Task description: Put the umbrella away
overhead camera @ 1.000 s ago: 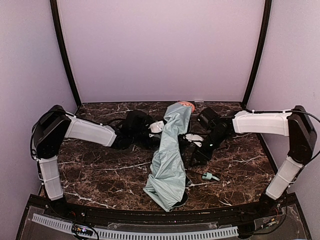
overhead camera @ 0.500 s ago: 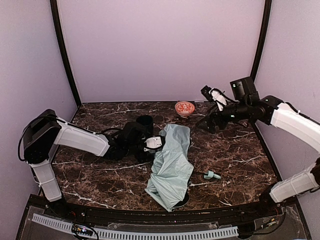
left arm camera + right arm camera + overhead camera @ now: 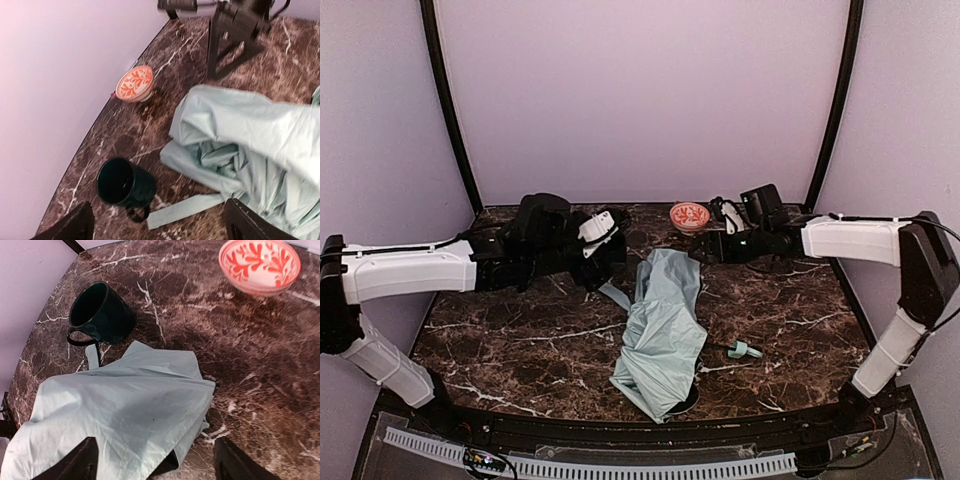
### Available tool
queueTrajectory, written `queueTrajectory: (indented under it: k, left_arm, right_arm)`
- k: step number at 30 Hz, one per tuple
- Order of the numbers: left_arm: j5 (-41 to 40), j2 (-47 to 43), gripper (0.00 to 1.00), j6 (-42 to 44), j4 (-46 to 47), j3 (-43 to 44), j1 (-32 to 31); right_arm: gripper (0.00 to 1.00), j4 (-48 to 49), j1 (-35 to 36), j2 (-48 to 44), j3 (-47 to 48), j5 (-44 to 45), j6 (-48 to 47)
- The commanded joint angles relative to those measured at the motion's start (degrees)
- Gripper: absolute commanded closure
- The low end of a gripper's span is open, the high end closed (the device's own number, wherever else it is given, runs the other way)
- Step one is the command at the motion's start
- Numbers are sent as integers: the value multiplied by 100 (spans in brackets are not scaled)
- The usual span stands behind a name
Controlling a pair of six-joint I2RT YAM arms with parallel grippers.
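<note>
The umbrella (image 3: 662,325) lies collapsed on the marble table, a loose heap of pale mint-green fabric with some black lining showing. Its strap (image 3: 613,295) trails to the left, and its small handle (image 3: 742,350) lies to the right. My left gripper (image 3: 608,245) hovers open at the back left, over the dark green mug (image 3: 122,185) and the strap (image 3: 182,210). My right gripper (image 3: 710,245) stands open just above the fabric's far end (image 3: 125,415). Neither gripper holds anything. The shaft is hidden under the fabric.
An orange-and-white patterned bowl (image 3: 689,215) sits by the back wall, close to the right gripper. The mug (image 3: 97,312) stands upright just left of the umbrella's far end. Purple walls close in the table at the back and on both sides.
The fabric's far end, raised between both grippers a second ago, has dropped flat. The left gripper has pulled back and left. The right arm swung up, then came back down by the bowl.
</note>
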Motion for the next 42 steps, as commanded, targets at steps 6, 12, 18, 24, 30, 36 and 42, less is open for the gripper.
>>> queueTrajectory:
  k: [6, 12, 18, 24, 30, 36, 42]
  left_arm:
    - [1795, 1521, 6, -2577, 7, 1302, 170]
    - [2556, 1566, 7, -2734, 524, 891, 177]
    - [2193, 1303, 14, -2224, 602, 217, 107]
    - [1477, 1581, 17, -2093, 322, -287, -122]
    - [1210, 1451, 19, -2074, 172, -502, -157]
    - [1895, 566, 8, -1756, -352, -483, -150]
    - [2914, 435, 3, -2397, -949, 160, 421]
  right_arm:
    - [55, 780, 344, 522, -84, -1570, 470]
    - [100, 1044, 910, 0, -287, -1667, 215]
    - [100, 1317, 1331, -643, -772, -1604, -168]
    - [98, 1236, 1333, -144, -1187, -740, -31]
    - [89, 1271, 1186, 245, -1229, -179, 183]
    - [46, 191, 1087, -726, -1528, 178, -147]
    - [18, 333, 325, -1067, -1112, -735, -336]
